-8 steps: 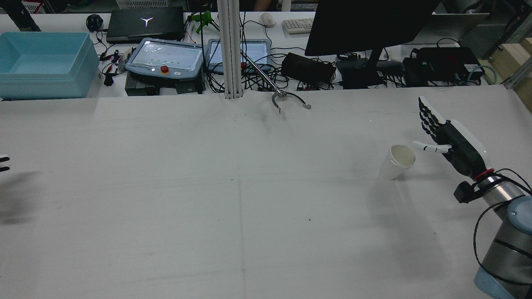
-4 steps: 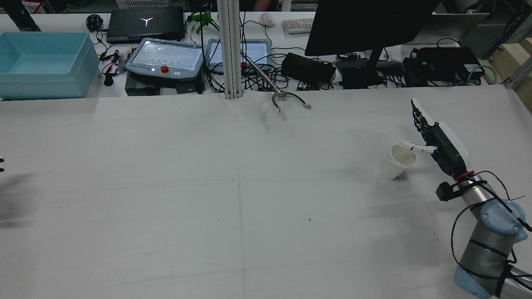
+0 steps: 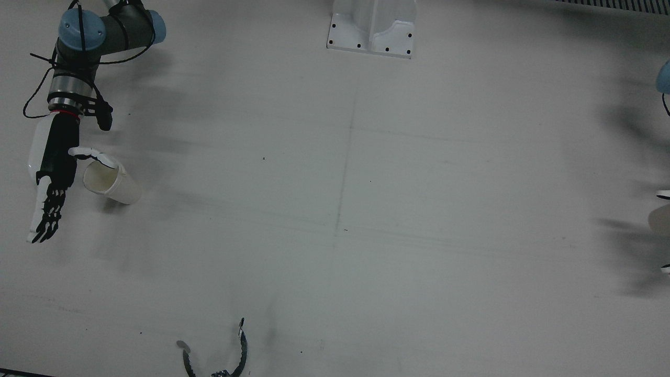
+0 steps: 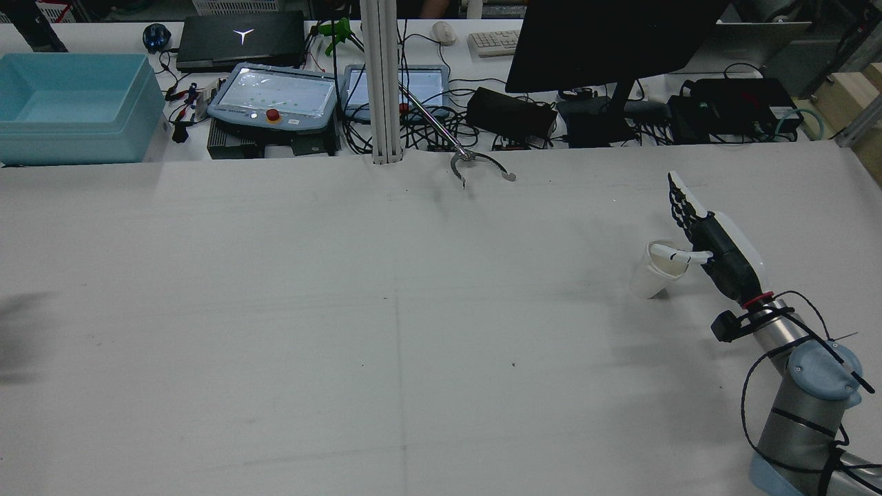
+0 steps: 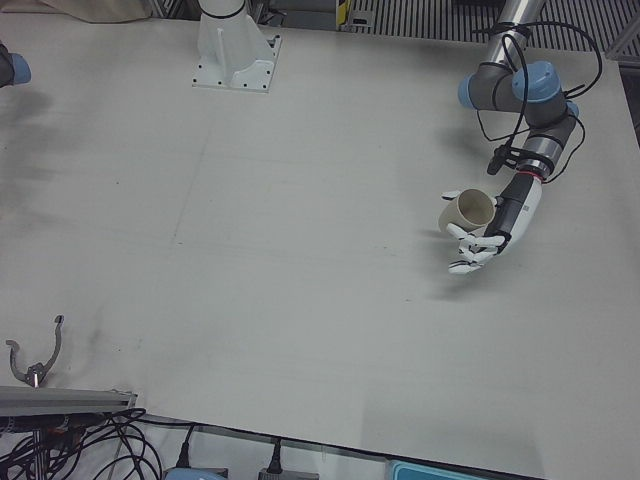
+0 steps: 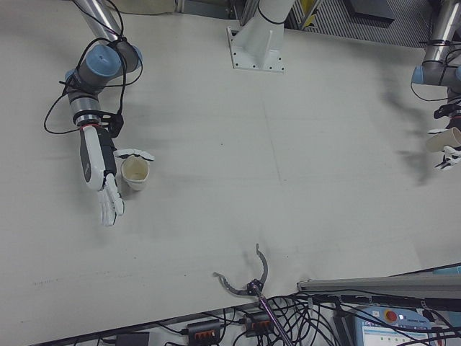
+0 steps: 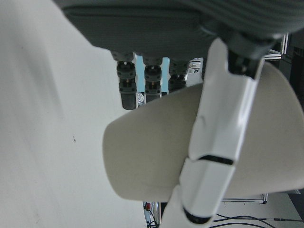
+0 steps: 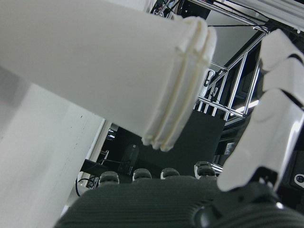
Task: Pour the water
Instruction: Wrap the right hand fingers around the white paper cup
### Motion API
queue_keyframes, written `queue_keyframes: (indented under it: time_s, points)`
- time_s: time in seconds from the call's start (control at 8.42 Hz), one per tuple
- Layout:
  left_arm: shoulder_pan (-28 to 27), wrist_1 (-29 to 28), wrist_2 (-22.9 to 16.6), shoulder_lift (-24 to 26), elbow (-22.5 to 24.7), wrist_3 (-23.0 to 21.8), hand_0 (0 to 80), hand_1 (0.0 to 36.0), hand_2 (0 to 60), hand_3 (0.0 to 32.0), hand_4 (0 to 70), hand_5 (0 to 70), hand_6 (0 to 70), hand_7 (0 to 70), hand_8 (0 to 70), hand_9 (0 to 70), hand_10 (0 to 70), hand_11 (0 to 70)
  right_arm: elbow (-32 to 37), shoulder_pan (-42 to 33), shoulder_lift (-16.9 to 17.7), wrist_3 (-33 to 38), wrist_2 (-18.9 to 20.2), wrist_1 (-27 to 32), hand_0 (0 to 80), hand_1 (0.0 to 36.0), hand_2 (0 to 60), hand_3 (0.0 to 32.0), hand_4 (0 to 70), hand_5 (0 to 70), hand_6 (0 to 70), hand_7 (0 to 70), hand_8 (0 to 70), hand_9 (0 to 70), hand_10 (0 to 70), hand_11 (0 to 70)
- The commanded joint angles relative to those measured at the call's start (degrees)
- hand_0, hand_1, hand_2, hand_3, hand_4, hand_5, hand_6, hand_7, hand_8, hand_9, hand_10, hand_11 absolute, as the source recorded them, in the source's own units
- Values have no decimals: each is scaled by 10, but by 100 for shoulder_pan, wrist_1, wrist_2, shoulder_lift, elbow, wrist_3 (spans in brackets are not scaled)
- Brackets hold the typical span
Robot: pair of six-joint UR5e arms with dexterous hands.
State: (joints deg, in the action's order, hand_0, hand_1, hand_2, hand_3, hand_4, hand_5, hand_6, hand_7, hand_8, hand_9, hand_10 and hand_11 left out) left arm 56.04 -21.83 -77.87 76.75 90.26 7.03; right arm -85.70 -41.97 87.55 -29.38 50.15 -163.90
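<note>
White paper cup [image 4: 651,272] stands on the table [image 4: 386,331], the right hand [image 4: 716,251] just beside it, fingers spread, thumb over its rim, not gripping. Left hand [image 5: 495,225] holds a second cup [image 5: 468,210], lifted.

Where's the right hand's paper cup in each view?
Front: far left, paper cup beside right hand.
Rear: cup right side.
Right-front: cup left side.
Right hand view: cup upper left.
Left-front: absent; left hand holds second cup.
Left hand view: absent.
Landmark: right hand, alongside it.
</note>
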Motion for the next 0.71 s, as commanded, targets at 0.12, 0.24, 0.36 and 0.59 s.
queue_keyframes:
  time_s: [0.12, 0.24, 0.36, 0.59]
  points:
    - [-5, -14, 0, -73, 10, 0, 800, 360, 163, 0, 700, 700, 364, 700, 169, 257, 152, 250, -333, 250, 271, 3, -22, 87, 459, 170, 209, 122, 0, 29, 0, 0, 0, 0, 0, 0]
    - [-6, -14, 0, -73, 10, 0, 800, 360, 158, 0, 700, 700, 366, 700, 170, 257, 152, 251, -377, 277, 376, 81, -5, 87, 462, 176, 218, 130, 0, 31, 0, 0, 0, 0, 0, 0]
    - [-14, -14, 0, -73, 10, 0, 800, 360, 162, 0, 700, 700, 366, 700, 170, 258, 152, 250, -499, 312, 534, 169, -5, 87, 464, 185, 230, 136, 0, 34, 0, 0, 0, 0, 0, 0]
    - [-14, -6, 0, -73, 9, 0, 800, 360, 162, 0, 700, 700, 368, 700, 170, 257, 152, 250, -422, 364, 605, 178, -5, 87, 472, 199, 242, 136, 0, 40, 0, 0, 0, 0, 0, 0]
